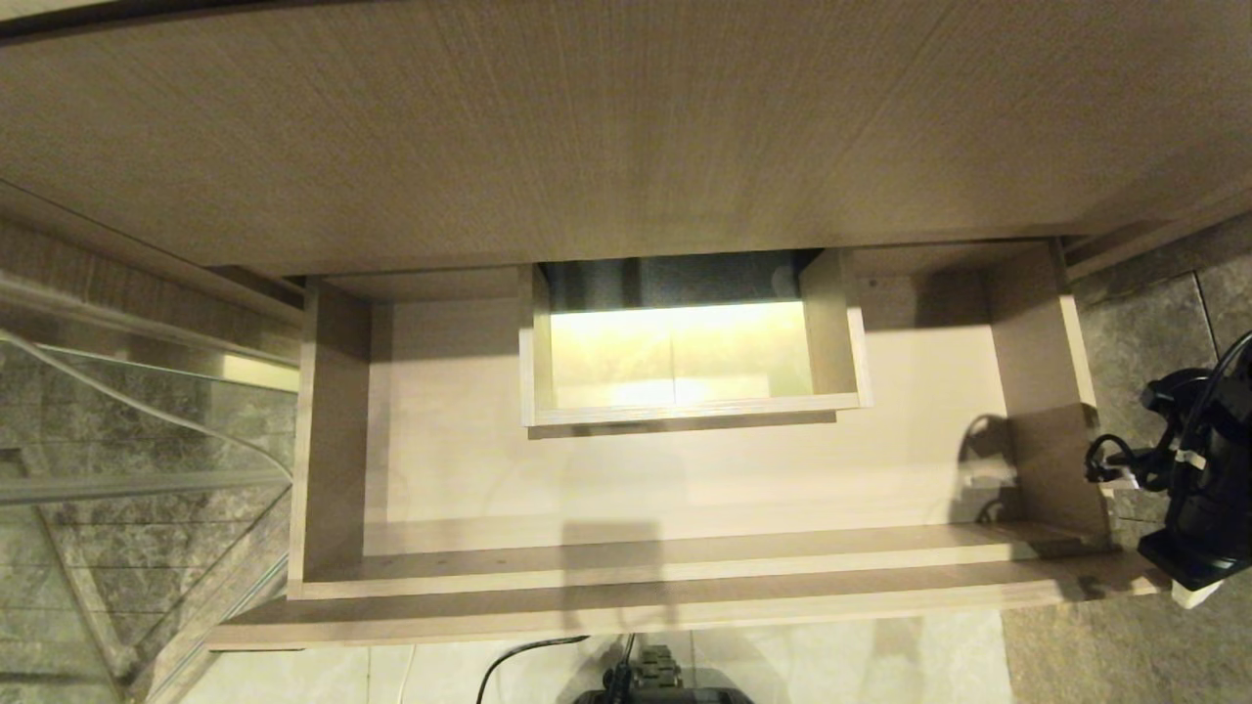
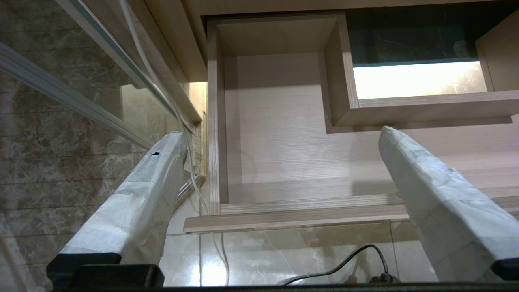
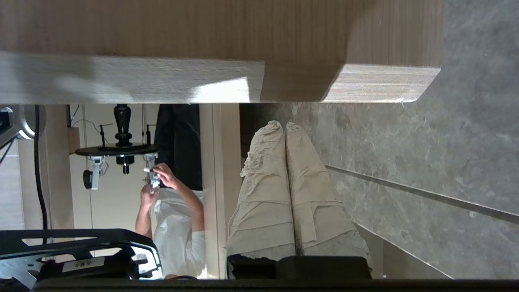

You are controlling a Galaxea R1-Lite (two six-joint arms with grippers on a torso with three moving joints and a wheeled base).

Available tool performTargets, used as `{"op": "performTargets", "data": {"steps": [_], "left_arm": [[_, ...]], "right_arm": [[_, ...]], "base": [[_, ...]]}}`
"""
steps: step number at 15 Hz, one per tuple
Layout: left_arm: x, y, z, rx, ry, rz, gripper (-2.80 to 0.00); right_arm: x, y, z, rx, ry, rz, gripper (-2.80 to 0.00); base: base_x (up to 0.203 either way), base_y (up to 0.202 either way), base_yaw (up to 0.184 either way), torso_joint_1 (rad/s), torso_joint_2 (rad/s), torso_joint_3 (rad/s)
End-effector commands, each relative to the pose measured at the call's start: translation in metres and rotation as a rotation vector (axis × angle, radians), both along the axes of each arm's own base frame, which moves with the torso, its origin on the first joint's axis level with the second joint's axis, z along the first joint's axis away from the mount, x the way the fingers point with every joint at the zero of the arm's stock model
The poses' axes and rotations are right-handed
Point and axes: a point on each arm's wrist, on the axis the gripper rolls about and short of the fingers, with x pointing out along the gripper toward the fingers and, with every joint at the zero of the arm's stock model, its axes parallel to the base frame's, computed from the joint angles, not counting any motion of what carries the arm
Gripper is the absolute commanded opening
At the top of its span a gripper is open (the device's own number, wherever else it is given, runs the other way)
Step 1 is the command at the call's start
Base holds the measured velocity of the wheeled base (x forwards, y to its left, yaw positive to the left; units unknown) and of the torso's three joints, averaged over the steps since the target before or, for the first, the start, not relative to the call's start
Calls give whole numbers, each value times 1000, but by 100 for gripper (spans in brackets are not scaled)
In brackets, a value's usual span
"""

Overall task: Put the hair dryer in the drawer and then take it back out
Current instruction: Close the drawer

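1. Here, the wide, shallow, light beige wood-grain drawer (image 1: 675, 489) stands pulled out beneath the taller wood-grain panel (image 1: 626, 127); its floor is bare, and a boxed rectangular cut-out (image 1: 690, 337) sits mid-back, showing brightly lit floor below.
2. The hair dryer appears in none of the three views, so its place cannot be told.
3. The right claw (image 3: 284, 127) has its two cloth-wrapped fingers (image 3: 263, 194) pressed together with nothing between them. In its own wrist view it points past a corner of the drawer's wooden edge (image 3: 373, 83) toward a grey marbled stone wall (image 3: 425, 162). In the head view the black right arm (image 1: 1208, 460) hangs just outside the drawer's right front corner.
4. The left claw (image 2: 279, 136) has its wrapped fingers (image 2: 142, 194) spread well apart, empty, above the drawer's left front corner in its wrist view; the arm does not show in the head view.
5. A glass panel (image 1: 127, 469) stands left of the drawer; a black cable (image 2: 344, 263) lies on the pale tiled floor (image 2: 284, 251) before it.
6. A person in a white shirt (image 3: 178, 227) shows in the background of the right wrist view.
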Motion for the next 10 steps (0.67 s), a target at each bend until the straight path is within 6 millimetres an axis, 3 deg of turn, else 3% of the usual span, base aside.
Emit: {"op": "performTargets", "data": {"steps": [1, 10], "left_arm": [[4, 0, -11, -1, 38, 0, 0], [4, 0, -11, -1, 38, 0, 0]], "right_arm": [[-4, -2, -1, 5, 20, 12, -280], [-14, -9, -9, 37, 96, 26, -280]], "base": [[0, 0, 0, 0, 0, 0], [0, 0, 0, 0, 0, 0]]}}
